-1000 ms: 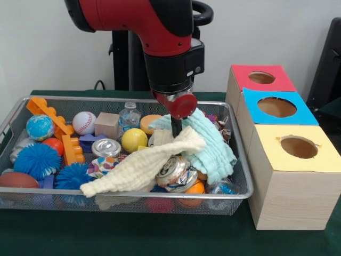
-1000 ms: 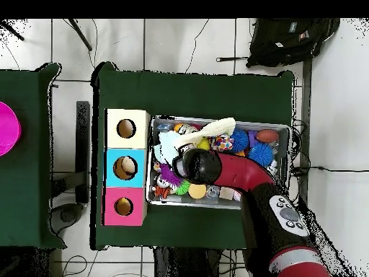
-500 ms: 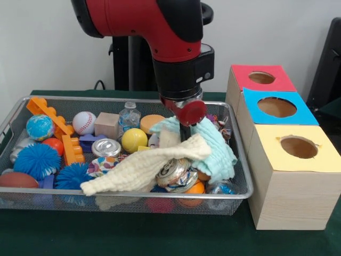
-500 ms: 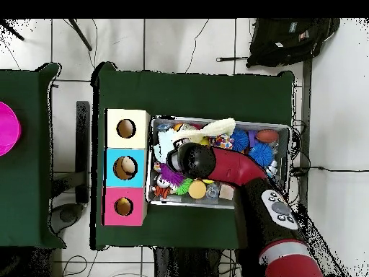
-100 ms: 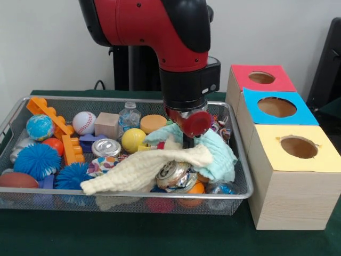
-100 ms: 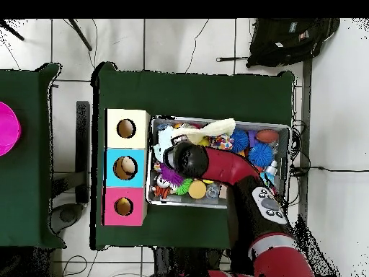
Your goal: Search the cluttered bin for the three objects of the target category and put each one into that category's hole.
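Note:
My gripper (image 5: pixel 187 143) is down inside the wire bin (image 5: pixel 160 196), at its right part, between a cream cloth (image 5: pixel 144 170) and a mint cloth (image 5: pixel 221 157). A red disc on the wrist and the cloths hide its tips. A crushed can (image 5: pixel 173 175) lies just below the cream cloth, over an orange ball (image 5: pixel 193 189). To the right of the bin stand three boxes with holes: red (image 5: pixel 261 78), blue (image 5: pixel 277 107) and yellow (image 5: pixel 298 146). In the overhead view the arm (image 6: pixel 189 160) covers the gripper; the cream cloth (image 6: pixel 216 128) shows beside it.
The bin's left part holds a yellow ball (image 5: pixel 133 140), a baseball (image 5: pixel 84 122), a globe ball (image 5: pixel 40 127), a wooden block (image 5: pixel 107 125), a small bottle (image 5: pixel 129 114), an upright can (image 5: pixel 106 148), orange bricks (image 5: pixel 53 120) and blue spiky balls (image 5: pixel 36 160).
The arm has moved right and lower into the bin. The cream cloth's right end has shifted right and down with it, and the mint cloth is more bunched.

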